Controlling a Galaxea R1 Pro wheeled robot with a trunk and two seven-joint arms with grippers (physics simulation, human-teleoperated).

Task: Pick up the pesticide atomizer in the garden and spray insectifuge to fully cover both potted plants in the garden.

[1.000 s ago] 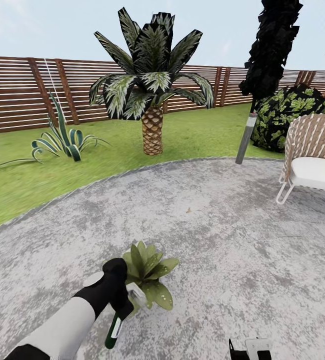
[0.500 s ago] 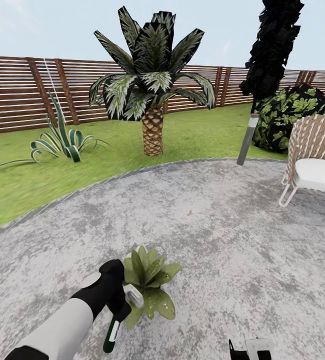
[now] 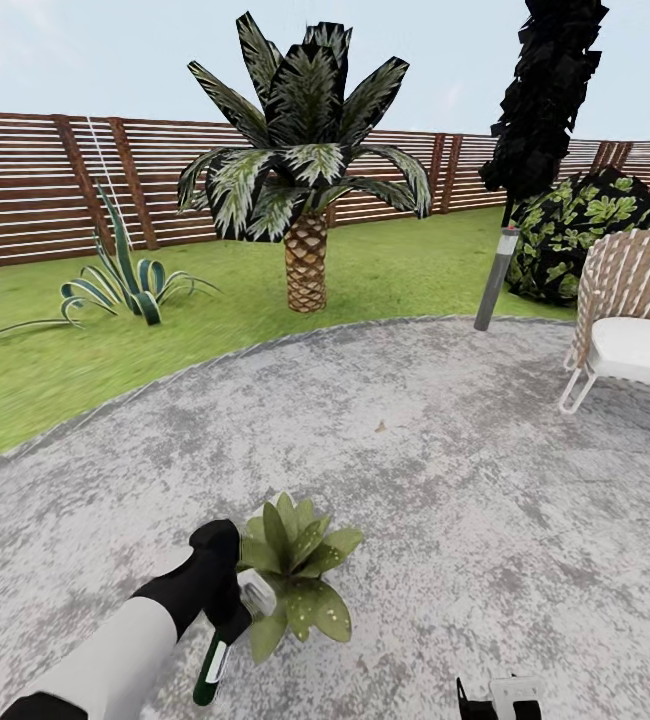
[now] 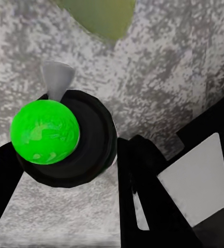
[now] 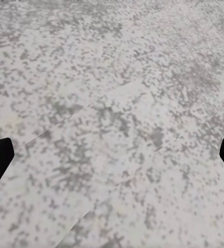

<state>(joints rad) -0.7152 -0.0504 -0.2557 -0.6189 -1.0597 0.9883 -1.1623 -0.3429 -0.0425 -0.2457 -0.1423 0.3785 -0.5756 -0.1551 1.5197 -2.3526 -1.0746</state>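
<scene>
In the head view, my left gripper (image 3: 227, 610) is shut on the pesticide atomizer (image 3: 210, 668), a slim dark green bottle with a white band. The bottle hangs tilted, base down, and its pale trigger head points at a potted plant (image 3: 300, 572) right beside it on the patio. The plant's leaves are pointed and speckled. The left wrist view looks along the atomizer's bright green end (image 4: 44, 132), with black fingers (image 4: 143, 175) alongside and a leaf (image 4: 99, 15) beyond. My right gripper (image 3: 500, 700) sits low at the frame edge. It is open over bare concrete (image 5: 112, 160).
The grey patio (image 3: 445, 450) curves into lawn (image 3: 55, 360). A palm (image 3: 305, 260) and a striped agave (image 3: 125, 285) stand on the grass before the slat fence (image 3: 25, 180). A bollard lamp (image 3: 495, 280), shrubs and a wicker chair (image 3: 630, 320) are at the right.
My left arm has drawn back slightly toward the lower left with the atomizer still in its grip. The view has shifted a little. The plant stays put.
</scene>
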